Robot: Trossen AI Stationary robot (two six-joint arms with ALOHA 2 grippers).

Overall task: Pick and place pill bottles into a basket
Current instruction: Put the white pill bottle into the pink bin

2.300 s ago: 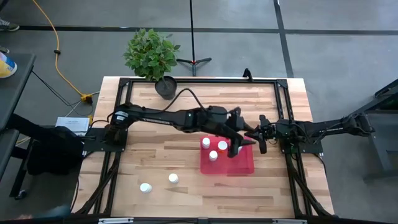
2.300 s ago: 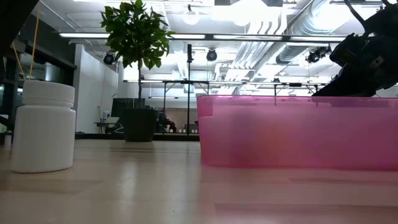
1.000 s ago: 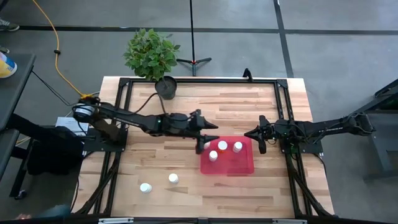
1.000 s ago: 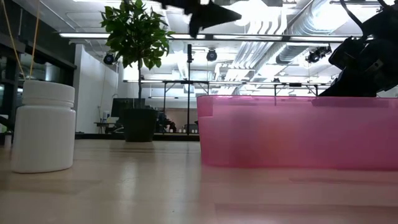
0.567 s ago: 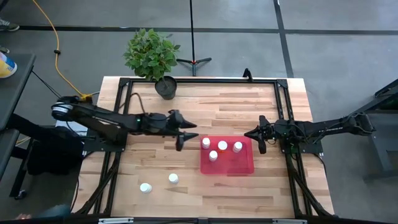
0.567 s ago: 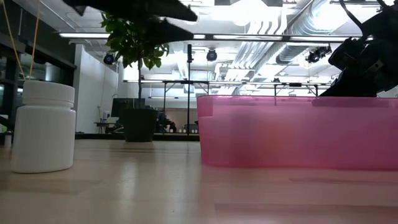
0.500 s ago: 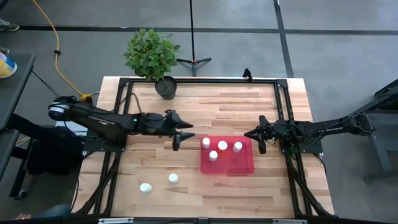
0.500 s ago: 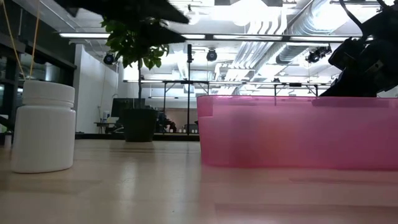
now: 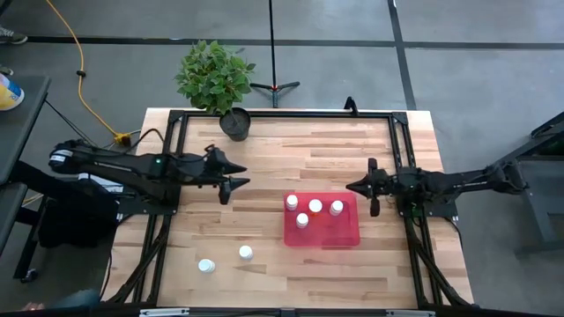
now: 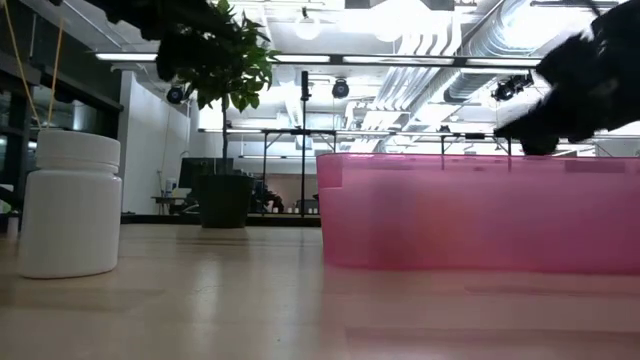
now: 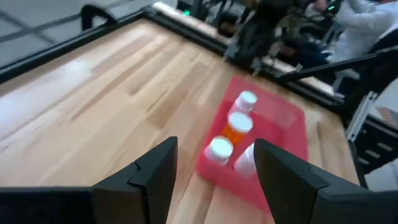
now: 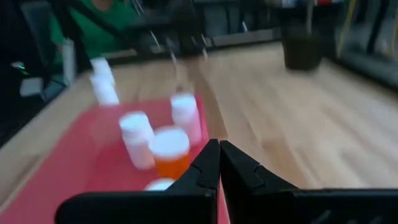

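My left gripper (image 9: 231,180) is spread and empty, pulled back well clear of the basket (image 9: 322,230) since a moment ago. Right gripper (image 9: 371,187) sits pressed together at the basket's right edge. Four bottles (image 9: 315,206) are inside, two (image 9: 246,253) stand on the bare wood table (image 9: 291,150) near the front. Plant (image 9: 215,75) at the back.

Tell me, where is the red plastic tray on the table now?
In the high view the shallow red plastic tray lies right of the table's centre, near the shut right gripper, holding four white-capped bottles.
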